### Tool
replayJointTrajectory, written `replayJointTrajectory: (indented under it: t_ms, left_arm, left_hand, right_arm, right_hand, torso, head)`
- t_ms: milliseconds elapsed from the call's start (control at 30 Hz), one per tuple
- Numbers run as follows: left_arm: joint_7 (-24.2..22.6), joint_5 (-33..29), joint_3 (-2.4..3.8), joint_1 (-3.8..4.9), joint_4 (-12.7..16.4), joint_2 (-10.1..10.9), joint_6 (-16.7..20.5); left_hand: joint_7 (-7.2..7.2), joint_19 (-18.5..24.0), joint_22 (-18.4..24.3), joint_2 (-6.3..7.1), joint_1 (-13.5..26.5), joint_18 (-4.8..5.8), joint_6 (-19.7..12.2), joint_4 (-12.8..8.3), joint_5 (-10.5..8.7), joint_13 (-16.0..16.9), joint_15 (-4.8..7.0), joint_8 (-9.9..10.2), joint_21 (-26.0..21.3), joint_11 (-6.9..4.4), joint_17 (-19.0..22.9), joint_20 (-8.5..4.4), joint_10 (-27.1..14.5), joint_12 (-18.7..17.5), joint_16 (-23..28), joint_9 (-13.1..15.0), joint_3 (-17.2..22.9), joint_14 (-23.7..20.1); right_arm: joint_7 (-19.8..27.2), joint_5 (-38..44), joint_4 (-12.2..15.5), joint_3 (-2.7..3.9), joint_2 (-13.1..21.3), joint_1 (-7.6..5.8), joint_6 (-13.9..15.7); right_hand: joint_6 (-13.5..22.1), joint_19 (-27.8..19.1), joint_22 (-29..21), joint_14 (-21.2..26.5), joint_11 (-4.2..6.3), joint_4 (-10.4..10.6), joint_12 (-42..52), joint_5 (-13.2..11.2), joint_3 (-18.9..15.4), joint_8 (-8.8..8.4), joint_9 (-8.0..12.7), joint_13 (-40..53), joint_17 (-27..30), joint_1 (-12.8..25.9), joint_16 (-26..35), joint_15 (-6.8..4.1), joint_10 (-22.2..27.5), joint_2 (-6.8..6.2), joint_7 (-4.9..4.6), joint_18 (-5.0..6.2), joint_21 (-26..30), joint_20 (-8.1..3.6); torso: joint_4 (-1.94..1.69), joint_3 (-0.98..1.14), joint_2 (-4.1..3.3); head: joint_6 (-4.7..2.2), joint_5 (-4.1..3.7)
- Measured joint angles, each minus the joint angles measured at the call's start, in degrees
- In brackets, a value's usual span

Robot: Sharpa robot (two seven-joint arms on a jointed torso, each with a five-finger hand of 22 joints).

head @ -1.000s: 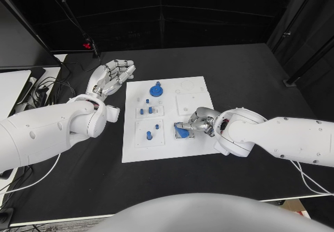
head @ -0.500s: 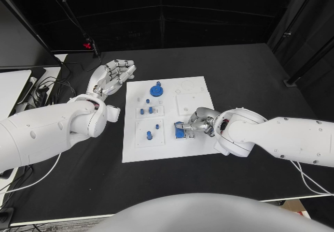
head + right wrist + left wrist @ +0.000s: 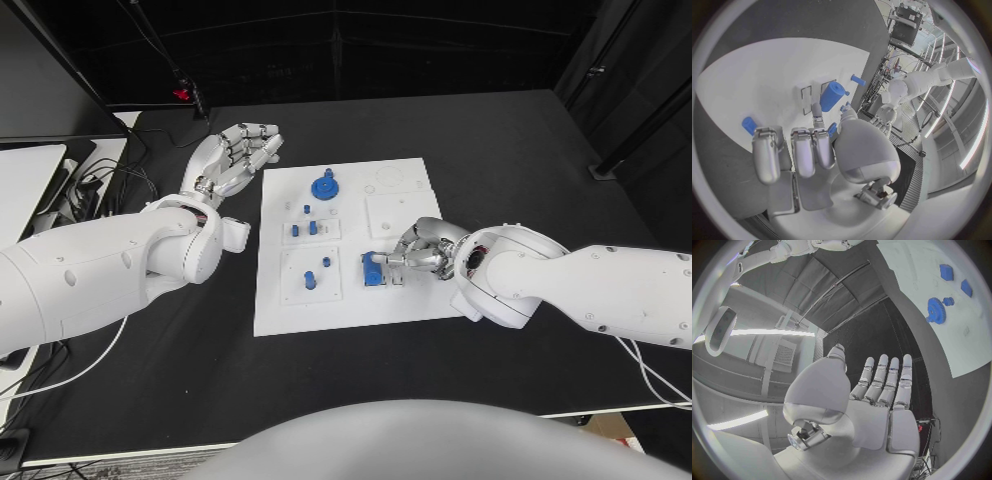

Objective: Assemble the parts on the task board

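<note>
Right hand [image 3: 415, 248] rests on the board [image 3: 346, 305], fingers curled at a blue part [image 3: 375, 271] right of the board's middle; grip cannot be confirmed. Left hand [image 3: 231, 155] flat, fingers apart, beside the board.

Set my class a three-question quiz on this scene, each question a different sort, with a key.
1. True or false: the left hand holds a blue part.
2. Which hand is over the task board? A) left B) right C) both
3. Fill in: the blue gear lies on the board's ____ end, away from the robot.

Key: 1. False: it is open, beside the board. 2. B, the right hand, at a blue part. 3. far.
</note>
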State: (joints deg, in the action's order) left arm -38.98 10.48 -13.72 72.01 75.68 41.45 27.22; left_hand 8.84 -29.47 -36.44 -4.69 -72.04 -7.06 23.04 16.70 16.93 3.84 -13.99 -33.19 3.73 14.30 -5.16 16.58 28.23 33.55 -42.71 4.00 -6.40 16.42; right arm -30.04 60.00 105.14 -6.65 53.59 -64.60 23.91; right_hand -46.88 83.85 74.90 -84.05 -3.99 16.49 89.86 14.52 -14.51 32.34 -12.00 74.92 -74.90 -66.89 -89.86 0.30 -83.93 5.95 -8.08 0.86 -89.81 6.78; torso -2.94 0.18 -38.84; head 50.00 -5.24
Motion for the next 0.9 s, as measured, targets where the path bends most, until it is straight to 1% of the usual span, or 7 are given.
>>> replayJointTrajectory:
  t_ms: [167, 233, 300, 467, 700, 800, 900]
  left_arm:
    - [0.0, 0.0, 0.0, -0.06, -0.02, 0.03, -0.02]
    - [0.0, 0.0, 0.0, -0.08, -0.02, 0.04, -0.02]
    - [0.0, 0.0, 0.0, -0.09, -0.02, 0.05, -0.02]
    - [0.0, 0.0, 0.0, -0.12, 0.03, 0.13, -0.03]
    - [0.0, 0.0, 0.0, -0.15, 0.05, 0.2, -0.04]
    - [0.0, 0.0, 0.0, -0.16, 0.06, 0.21, -0.04]
    - [0.0, 0.0, 0.0, -0.18, 0.06, 0.21, -0.05]
  left_hand:
    - [0.0, 0.0, 0.0, 0.0, 0.0, 0.0, 0.0, 0.0, 0.25, 0.0, 0.0, 0.0, 0.0, -0.12, 0.0, 0.0, -0.12, 0.0, 0.0, 0.0, 0.0, 0.0]
    - [0.0, 0.0, 0.0, 0.0, 0.0, 0.0, 0.0, 0.0, 0.25, 0.0, 0.0, 0.0, 0.0, -0.2, 0.0, 0.0, -0.2, 0.0, 0.0, 0.0, 0.0, 0.0]
    - [0.0, 0.0, 0.0, 0.0, 0.0, 0.0, 0.0, 0.0, 0.25, 0.0, 0.0, 0.0, 0.0, -0.2, 0.0, 0.0, -0.2, 0.0, 0.0, 0.0, 0.0, 0.0]
    - [0.0, 0.0, 0.0, 0.0, 0.0, 0.0, 0.0, 0.0, 0.25, 0.0, 0.0, 0.0, 0.0, -0.2, 0.0, 0.0, -0.2, 0.0, 0.0, 0.0, 0.0, 0.0]
    - [0.0, 0.0, 0.05, 0.0, 0.0, 0.0, 0.0, 0.0, 0.24, 0.0, 0.0, 0.0, 0.0, -0.2, 0.0, 0.0, -0.2, 0.0, 0.0, 0.0, 0.0, 0.0]
    - [0.0, 0.0, 0.05, 0.0, 0.0, 0.0, 0.0, 0.0, 0.24, 0.0, 0.0, 0.0, 0.0, -0.2, 0.04, 0.0, -0.2, 0.0, 0.0, 0.0, 0.0, 0.0]
    - [0.0, 0.0, 0.05, 0.0, 0.0, 0.0, 0.0, 0.0, 0.24, 0.0, 0.0, 0.0, 0.0, -0.2, 0.04, 0.0, -0.2, 0.0, 0.0, 0.0, 0.0, 0.0]
  right_arm:
    - [3.14, -0.29, 0.81, 0.01, 0.91, 0.0, 2.62]
    - [3.55, -0.38, 0.85, 0.02, 1.01, -0.01, 2.76]
    - [3.7, -0.47, 0.85, 0.02, 1.03, -0.01, 2.61]
    - [3.25, -0.65, 0.74, 0.02, 0.82, -0.02, -0.15]
    - [1.98, -0.62, 0.31, 0.0, 0.2, -0.01, -4.03]
    - [1.54, -0.51, -0.03, -0.01, -0.02, 0.0, -4.92]
    - [1.21, -0.34, -0.34, -0.01, -0.35, 0.0, -5.41]
  right_hand:
    - [0.73, 0.0, 0.0, 0.0, 0.0, 0.0, 0.0, -1.51, 0.0, 3.29, -2.02, 0.0, 0.0, -3.03, 0.0, 0.0, 0.0, -0.76, 0.32, -0.01, 0.0, 0.0]
    - [0.97, 0.0, 0.0, 0.0, 0.0, 0.0, 0.0, -2.54, 0.0, 4.36, -2.74, 0.0, 0.0, -3.38, 0.0, 0.0, 0.0, -1.08, 0.56, 0.0, 0.0, 0.0]
    - [1.01, 0.03, 0.0, 0.0, 0.0, 0.0, 0.0, -3.95, 0.0, 6.36, -4.05, 0.0, 0.0, -3.39, 0.0, 0.0, 0.0, -1.09, 0.59, 0.0, 0.0, -0.03]
    - [2.64, 0.17, 0.0, 0.0, 0.74, -0.06, 0.0, -7.24, -0.27, 12.35, -8.67, 0.0, 0.0, -2.9, 0.0, -0.63, -0.11, -1.59, 1.61, 0.0, 0.0, -0.65]
    - [3.69, 0.1, 0.0, -0.01, 1.79, -0.25, 0.0, -7.55, 0.74, 18.68, -14.39, 0.0, -0.04, -4.06, 0.0, -1.46, -0.07, -2.58, 2.67, 0.0, 0.0, -1.56]
    - [3.99, 0.27, 0.0, 0.0, 2.06, -0.33, 0.0, -7.55, 1.31, 20.15, -16.0, 0.01, -0.04, -5.57, 0.0, -1.86, -0.21, -1.71, 2.97, 0.0, 0.0, -1.79]
    - [4.1, 0.1, 0.0, 0.0, 2.27, -0.55, 0.0, -7.55, 1.54, 20.75, -16.91, 0.01, -0.04, -6.82, 0.0, -1.86, 0.0, -1.45, 3.07, 0.0, 0.0, -1.96]
  torso:
    - [0.01, 0.0, 0.01]
    - [0.01, 0.0, 0.01]
    - [0.01, 0.0, 0.01]
    - [0.01, 0.0, 0.01]
    - [0.0, 0.0, -0.01]
    - [-0.03, 0.0, -0.02]
    - [-0.04, 0.0, -0.02]
  head:
    - [0.0, -0.05]
    - [0.0, -0.06]
    - [0.0, -0.06]
    - [0.0, -0.08]
    - [0.0, -0.05]
    - [0.0, -0.05]
    - [0.0, -0.02]
